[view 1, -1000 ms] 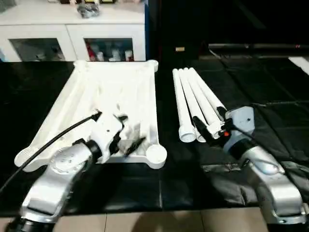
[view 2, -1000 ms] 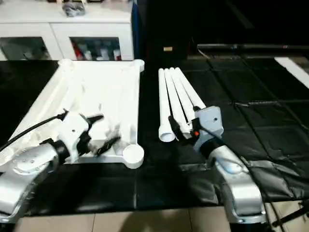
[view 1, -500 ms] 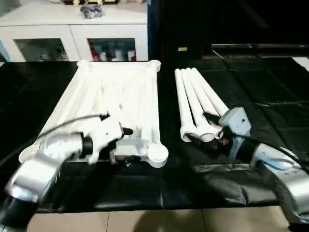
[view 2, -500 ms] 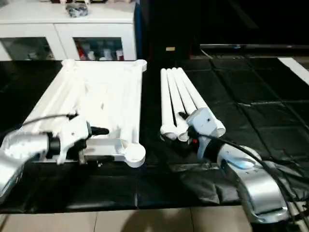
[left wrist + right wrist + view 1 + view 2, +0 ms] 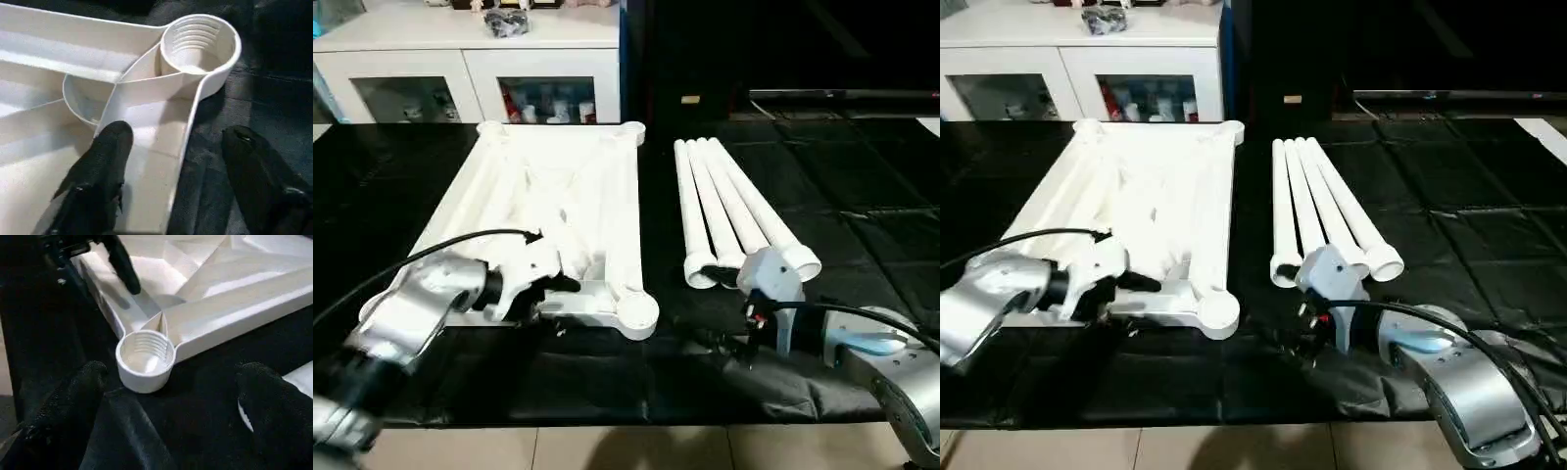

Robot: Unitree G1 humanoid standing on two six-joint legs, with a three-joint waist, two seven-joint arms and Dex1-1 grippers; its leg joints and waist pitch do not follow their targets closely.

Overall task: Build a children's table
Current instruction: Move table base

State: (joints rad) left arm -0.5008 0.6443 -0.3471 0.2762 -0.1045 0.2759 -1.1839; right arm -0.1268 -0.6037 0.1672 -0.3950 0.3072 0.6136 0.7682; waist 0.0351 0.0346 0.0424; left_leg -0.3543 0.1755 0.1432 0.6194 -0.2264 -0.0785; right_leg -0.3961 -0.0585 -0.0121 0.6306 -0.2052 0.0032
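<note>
While the table top (image 5: 558,211) lies ribs-up on the left so sockets face up, four legs (image 5: 729,211) wait right; left gripper (image 5: 171,171) straddles its near rim, unclamped; right gripper (image 5: 166,396) gapes empty near the corner socket (image 5: 145,360)

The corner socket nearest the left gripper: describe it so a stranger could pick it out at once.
On the black mat lies the upturned white tabletop, ribs showing. The corner socket is its near corner, on the side facing the four legs. Unlike the far sockets, it sits between both grippers, a threaded round cup.
</note>
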